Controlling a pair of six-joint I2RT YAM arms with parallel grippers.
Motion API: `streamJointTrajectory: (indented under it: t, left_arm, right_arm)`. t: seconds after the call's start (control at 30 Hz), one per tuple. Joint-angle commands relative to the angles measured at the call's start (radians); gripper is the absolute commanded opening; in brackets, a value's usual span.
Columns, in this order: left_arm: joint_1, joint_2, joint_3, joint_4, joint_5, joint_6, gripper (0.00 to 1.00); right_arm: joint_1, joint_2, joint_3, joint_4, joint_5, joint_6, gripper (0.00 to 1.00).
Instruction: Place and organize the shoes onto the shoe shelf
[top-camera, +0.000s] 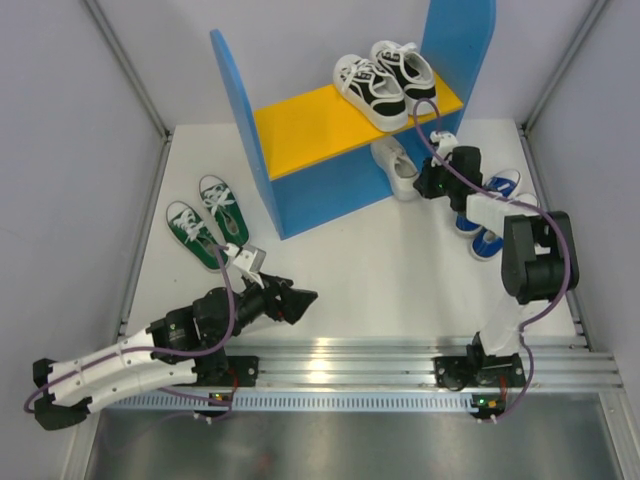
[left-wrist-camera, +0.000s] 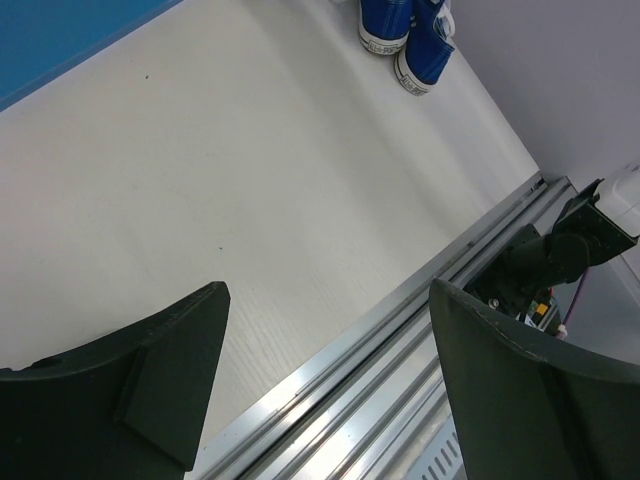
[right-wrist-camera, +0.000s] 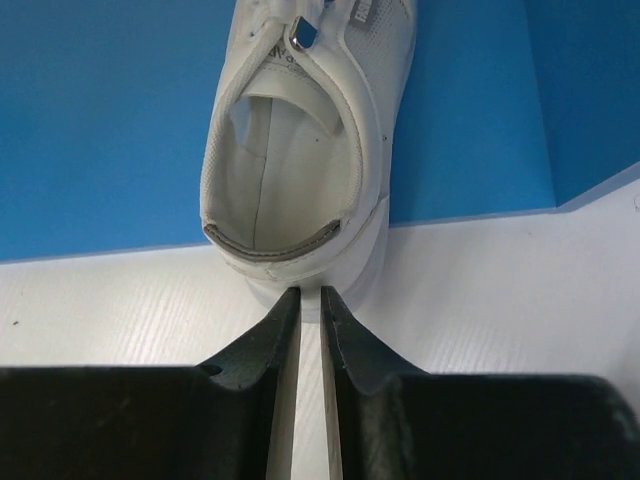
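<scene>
**Shoes around the shelf**

The shelf (top-camera: 250, 130) stands at the back, a black-and-white pair (top-camera: 385, 78) on the right end of its orange board (top-camera: 300, 125). A white shoe (top-camera: 395, 165) lies under the board, the right gripper (top-camera: 424, 184) just beside it. The right arm (top-camera: 535, 255) partly hides the blue pair (top-camera: 500, 187). The green pair (top-camera: 205, 222) lies left of the shelf; the left gripper (top-camera: 295, 302) hangs nearer the front.

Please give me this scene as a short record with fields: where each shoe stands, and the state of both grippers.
shoe shelf: upright, orange-yellow board between blue panels
black-and-white pair: on the board, right part
white shoe: on the shelf's blue bottom under the board
green pair: on the table, left of the shelf
blue pair: on the table, right of the shelf
left gripper: open, holding nothing
right gripper: fingers nearly together, tips at the white shoe's heel
</scene>
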Motion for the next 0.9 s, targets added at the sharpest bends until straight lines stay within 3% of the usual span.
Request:
streamJointTrajectory:
  t: [0.0, 0.37, 0.7, 0.87]
  left_arm:
    - [-0.003, 0.008, 0.017, 0.021, 0.002, -0.006, 0.86]
    - [-0.001, 0.01, 0.019, 0.021, 0.014, -0.03, 0.86]
    - [-0.001, 0.007, 0.033, 0.013, 0.022, -0.061, 0.86]
    - [-0.001, 0.014, 0.05, -0.059, -0.043, -0.156, 0.85]
  right_arm:
    - [0.022, 0.017, 0.072, 0.073, 0.024, 0.027, 0.14]
    - [0.022, 0.011, 0.091, 0.005, 0.152, 0.052, 0.12]
    - [0.022, -0.035, 0.065, -0.002, 0.115, 0.034, 0.12]
    - [0.022, -0.09, 0.03, -0.036, 0.066, 0.001, 0.16]
